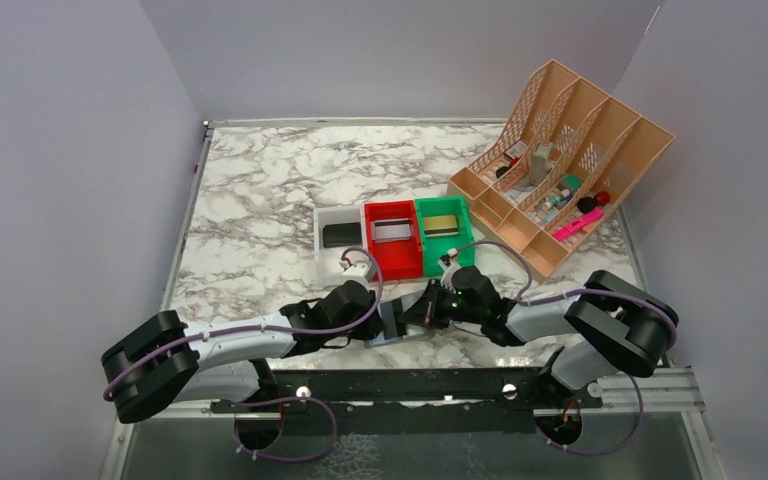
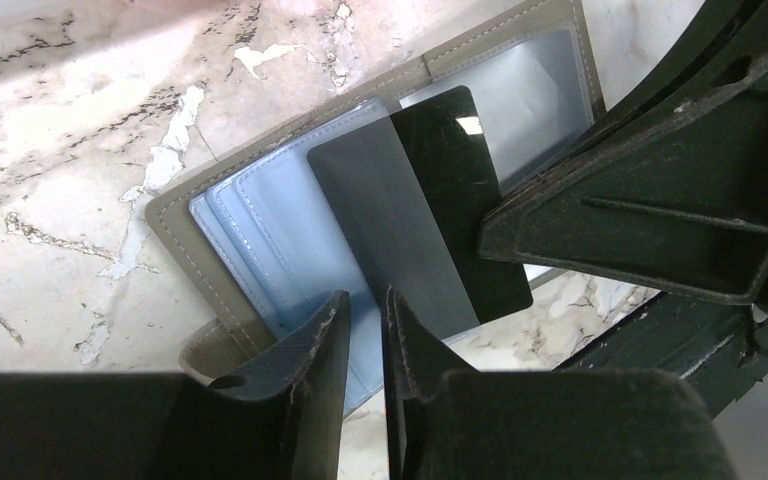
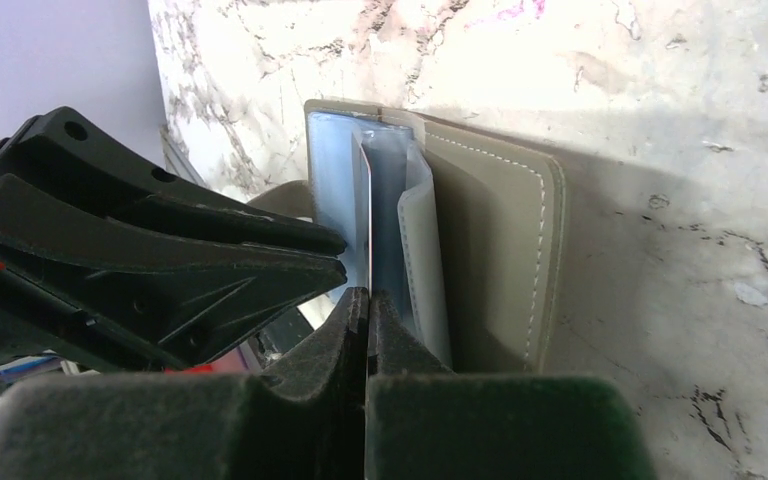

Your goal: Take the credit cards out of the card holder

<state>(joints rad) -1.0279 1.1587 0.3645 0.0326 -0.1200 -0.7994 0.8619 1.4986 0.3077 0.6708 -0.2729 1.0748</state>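
Now extracting card [image 2: 440, 190] | right gripper [image 3: 367, 300] pinching shut on card edge, for pulling it free | left gripper [image 2: 363, 310] nearly closed at holder [image 3: 500, 220], probably steadying it, grip unclear | holder lying open just nearside of red bin [image 1: 392, 240], card half out.

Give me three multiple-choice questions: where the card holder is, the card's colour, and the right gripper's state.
1. Where is the card holder? A in the red bin; B open on the table; C in the beige rack.
2. What colour is the card sticking out? A black; B green; C white.
3. The right gripper is: A wide open; B shut on the card; C out of view.
Answers: B, it lies spread on the marble; A, its black face shows in the left wrist view; B, its fingers pinch the card's edge.
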